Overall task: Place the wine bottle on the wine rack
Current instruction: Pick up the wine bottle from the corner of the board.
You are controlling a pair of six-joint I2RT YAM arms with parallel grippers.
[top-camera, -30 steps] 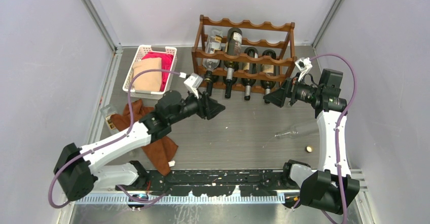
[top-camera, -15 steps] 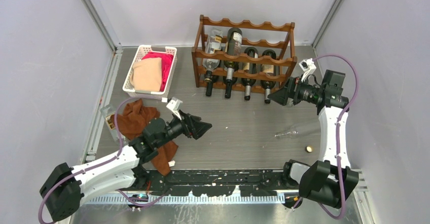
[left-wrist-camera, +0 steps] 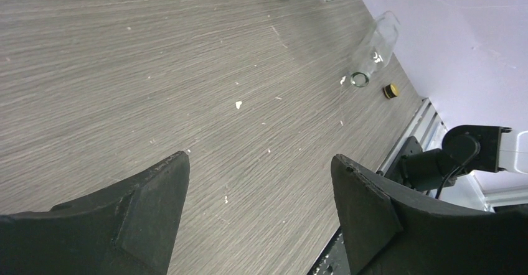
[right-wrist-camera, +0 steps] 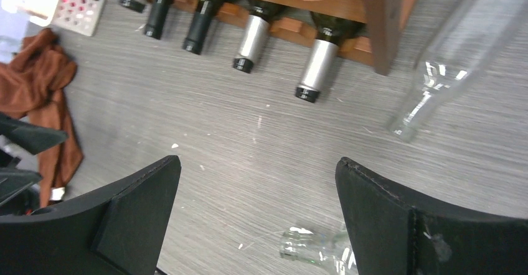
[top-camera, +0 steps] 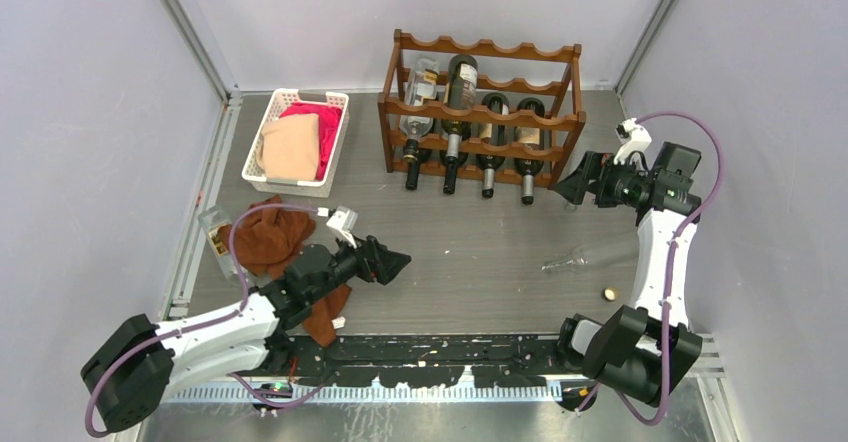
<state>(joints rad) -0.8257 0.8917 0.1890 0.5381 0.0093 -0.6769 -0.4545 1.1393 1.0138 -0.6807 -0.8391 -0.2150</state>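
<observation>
The dark reddish-brown wine rack (top-camera: pixel 480 112) stands at the back of the table with several wine bottles lying in it, necks toward me (right-wrist-camera: pixel 316 66). A clear wine bottle (top-camera: pixel 590 257) lies on the table at the right, and shows in the left wrist view (left-wrist-camera: pixel 373 45). Another clear bottle (right-wrist-camera: pixel 454 51) lies just right of the rack's leg. My left gripper (top-camera: pixel 403 259) (left-wrist-camera: pixel 260 157) is open over bare table, far in front of the rack. My right gripper (top-camera: pixel 560 184) (right-wrist-camera: pixel 256 162) is open by the rack's right end, holding nothing.
A white basket (top-camera: pixel 262 147) with cloths stands at the back left. A brown cloth (top-camera: pixel 275 242) and a glass bottle (top-camera: pixel 213 230) lie under and beside my left arm. A small bottle cap (top-camera: pixel 607 293) sits near the lying clear bottle.
My left arm has drawn back from the rack's lower left toward the near side, its jaws opening wider. My right gripper has shifted right, away from the rack's end.
</observation>
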